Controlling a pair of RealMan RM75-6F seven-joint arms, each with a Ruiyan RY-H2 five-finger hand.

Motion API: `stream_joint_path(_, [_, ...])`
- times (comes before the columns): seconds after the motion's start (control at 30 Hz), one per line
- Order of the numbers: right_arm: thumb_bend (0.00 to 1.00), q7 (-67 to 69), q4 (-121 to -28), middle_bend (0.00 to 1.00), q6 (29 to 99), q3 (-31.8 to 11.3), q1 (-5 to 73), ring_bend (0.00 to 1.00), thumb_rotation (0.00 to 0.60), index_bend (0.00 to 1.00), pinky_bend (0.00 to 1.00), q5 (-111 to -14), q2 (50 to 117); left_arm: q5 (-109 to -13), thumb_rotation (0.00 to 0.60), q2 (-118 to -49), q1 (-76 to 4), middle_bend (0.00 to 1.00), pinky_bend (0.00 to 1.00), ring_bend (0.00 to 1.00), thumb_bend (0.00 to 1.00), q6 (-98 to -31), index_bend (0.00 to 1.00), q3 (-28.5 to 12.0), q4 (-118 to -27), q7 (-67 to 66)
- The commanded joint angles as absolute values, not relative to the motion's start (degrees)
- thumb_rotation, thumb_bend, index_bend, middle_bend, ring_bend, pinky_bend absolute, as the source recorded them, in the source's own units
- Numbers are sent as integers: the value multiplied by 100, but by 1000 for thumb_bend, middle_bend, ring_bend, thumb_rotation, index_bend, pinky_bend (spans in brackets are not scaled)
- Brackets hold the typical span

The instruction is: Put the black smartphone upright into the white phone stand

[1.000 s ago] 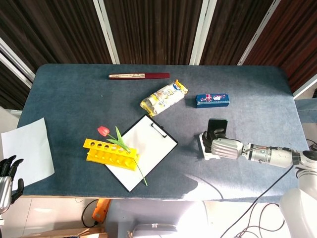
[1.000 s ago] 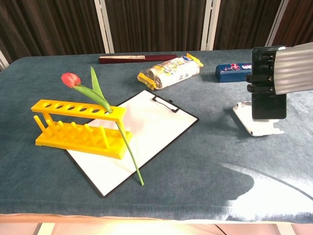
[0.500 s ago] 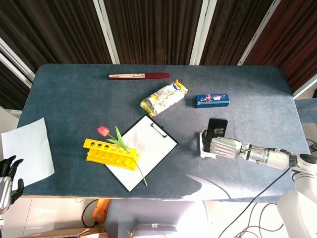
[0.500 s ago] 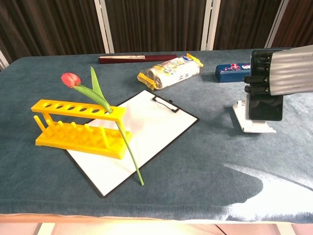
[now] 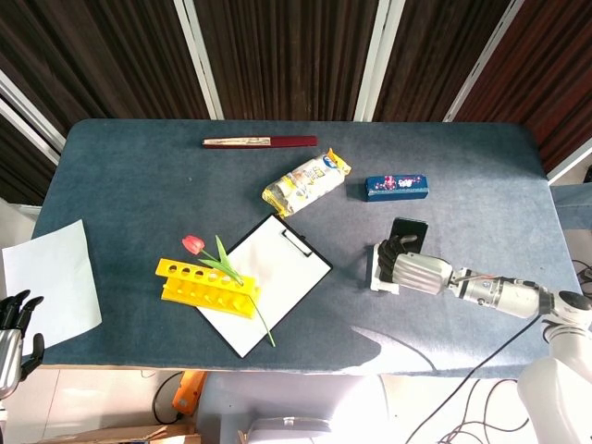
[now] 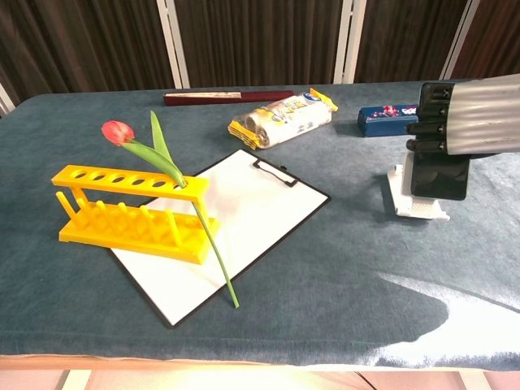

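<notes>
My right hand (image 5: 413, 271) (image 6: 471, 114) grips the black smartphone (image 5: 408, 232) (image 6: 439, 175) and holds it upright. The phone's lower end sits against the white phone stand (image 5: 381, 276) (image 6: 414, 203) at the right of the table. Only the stand's base and front lip show; whether the phone rests fully in its slot cannot be told. My left hand (image 5: 13, 324) hangs off the table's lower left corner, fingers apart and holding nothing.
A white clipboard (image 5: 266, 282) (image 6: 236, 223) lies mid-table, with a yellow rack (image 5: 208, 289) (image 6: 130, 215) and a red tulip (image 6: 119, 132) on its left. Behind are a snack bag (image 5: 305, 182), a blue box (image 5: 396, 187) and a dark red flat case (image 5: 262, 141). A paper sheet (image 5: 54, 277) overhangs the left edge.
My right hand has shifted slightly with the phone, and the stand under it has turned and slid a little toward the far side. The left hand has not moved.
</notes>
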State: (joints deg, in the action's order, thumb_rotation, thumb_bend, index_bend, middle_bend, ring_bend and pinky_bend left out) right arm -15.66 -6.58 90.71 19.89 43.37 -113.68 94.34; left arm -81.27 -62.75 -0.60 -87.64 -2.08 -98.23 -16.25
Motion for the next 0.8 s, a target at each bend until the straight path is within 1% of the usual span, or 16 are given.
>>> stream_joint_path(0.03, [459, -1553, -666, 487, 9060, 1979, 4329, 404, 600, 477, 699, -11348, 9451, -8124, 600, -6274, -61, 102, 280, 102, 533, -8764, 190, -209, -9823, -1627])
stream_joint_path(0.17, [419, -1524, -669, 430, 9028, 1959, 4335, 350, 600, 419, 678, -11310, 9463, -8120, 600, -6270, -61, 103, 280, 102, 534, -8767, 190, -213, -9828, -1620])
stream_joint_path(0.3, [405, -1513, -686, 375, 9017, 1935, 4303, 294, 600, 356, 665, -11268, 9482, -8117, 600, -6265, -60, 103, 280, 101, 532, -8767, 191, -213, -9833, -1614])
stream_joint_path(0.4, [402, -1498, -696, 352, 9040, 1930, 4290, 272, 600, 324, 659, -11255, 9491, -8117, 600, -6264, -60, 103, 280, 101, 533, -8765, 190, -212, -9833, -1614])
stream_joint_path(0.8, [399, -1462, -690, 334, 9083, 1918, 4285, 256, 600, 298, 652, -11214, 9498, -8112, 600, -6261, -61, 102, 280, 102, 533, -8760, 191, -212, -9834, -1606])
